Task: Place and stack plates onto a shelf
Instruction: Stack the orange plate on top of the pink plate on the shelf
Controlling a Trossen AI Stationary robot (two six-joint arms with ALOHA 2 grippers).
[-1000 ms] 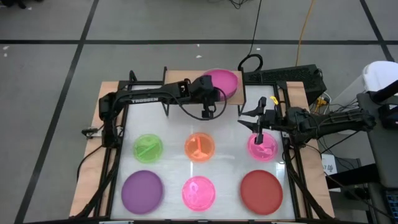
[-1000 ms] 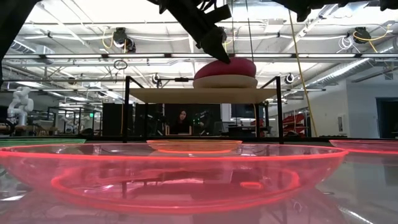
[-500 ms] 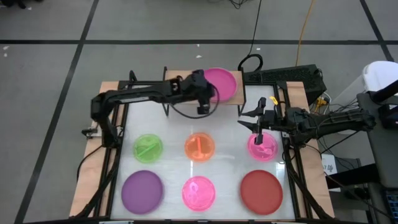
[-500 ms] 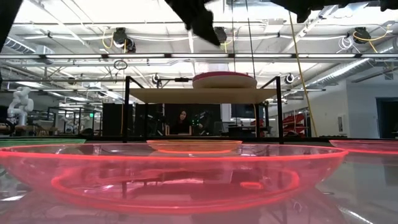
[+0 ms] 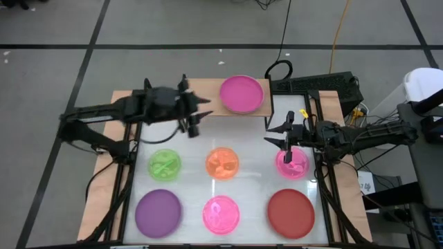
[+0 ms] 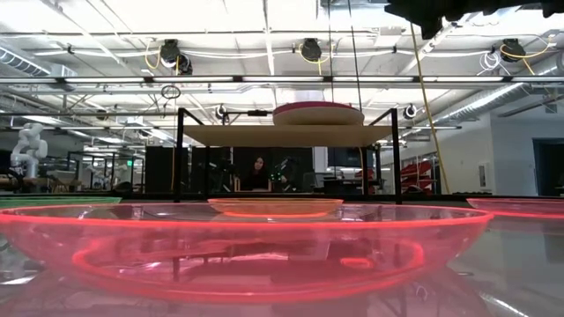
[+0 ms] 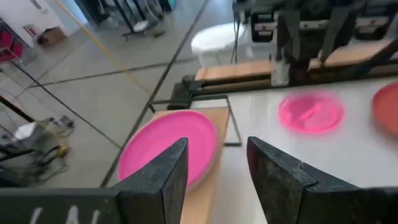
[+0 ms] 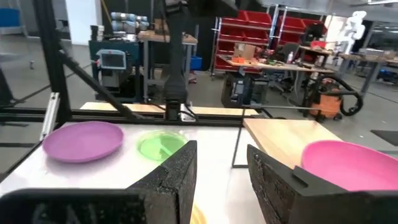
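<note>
The magenta plate lies on the right half of the wooden shelf at the far edge of the white worktop. In the low view it rests on top of a beige plate, the two stacked flat on the board (the beige one shows only as a pale rim under the magenta).

The left claw hangs over the left part of the shelf, well clear of the stack, and its two dark fingers stand apart with nothing between them. Past them the left wrist view shows the magenta plate on the board and a small pink plate farther off on the worktop.

The right claw hovers above the small pink plate in the right column of the worktop, just beside the shelf's right end. Its fingers are spread and empty; its wrist view looks across to the purple plate, the green plate and the magenta plate's rim.

Six plates lie flat on the worktop in two rows. The far row holds green, orange and the pink one under the right claw. The near row holds purple, another small pink plate and red.
</note>
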